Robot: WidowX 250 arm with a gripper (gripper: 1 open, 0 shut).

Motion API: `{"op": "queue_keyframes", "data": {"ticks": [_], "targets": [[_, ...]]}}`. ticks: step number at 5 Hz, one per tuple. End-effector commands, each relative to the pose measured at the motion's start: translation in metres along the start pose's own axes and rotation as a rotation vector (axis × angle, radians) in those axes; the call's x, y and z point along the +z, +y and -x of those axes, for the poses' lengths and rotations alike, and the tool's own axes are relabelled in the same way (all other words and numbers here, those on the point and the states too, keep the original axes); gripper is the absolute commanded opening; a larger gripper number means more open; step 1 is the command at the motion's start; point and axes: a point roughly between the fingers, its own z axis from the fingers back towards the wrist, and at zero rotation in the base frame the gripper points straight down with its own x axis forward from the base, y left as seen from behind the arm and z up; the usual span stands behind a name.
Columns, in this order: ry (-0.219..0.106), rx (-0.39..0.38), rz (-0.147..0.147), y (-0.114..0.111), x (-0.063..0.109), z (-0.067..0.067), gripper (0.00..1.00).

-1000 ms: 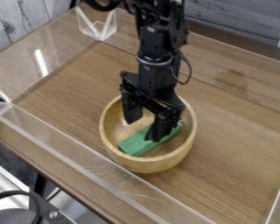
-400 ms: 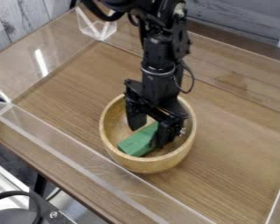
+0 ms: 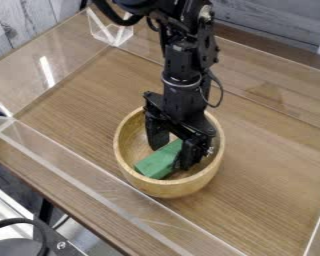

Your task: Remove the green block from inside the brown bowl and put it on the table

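At the left, the table (image 3: 83, 100) lies bare, its wood grain running up to a clear wall (image 3: 23, 125) along the near edge. Right of that sits the bowl (image 3: 133, 172), thick-walled and tan. The block (image 3: 159, 161) lies inside it, tilted, its upper end toward the far right wall. The gripper (image 3: 174, 148) points straight down into the bowl with its jaws spread wide, one finger on each side of the block's upper end, holding nothing yet. The block looks light, rigid and matte, so it should not slip or deform; pinching its long flat sides near the middle seems best. Its tilt may make it pivot as the jaws close.
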Motion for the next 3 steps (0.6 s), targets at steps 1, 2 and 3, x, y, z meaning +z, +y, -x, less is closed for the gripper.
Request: {"op": "queue_keyframes", "data": {"ticks": [1,2,3], "targets": [[-0.043,-0.012,-0.007,-0.0013,0.0076,-0.0090,1.00],[-0.048,-0.014,-0.006,-0.0014,0.0068,-0.0110,1.00],[-0.056,-0.017,-0.005,-0.0014,0.0073,-0.0127,1.00]]}}
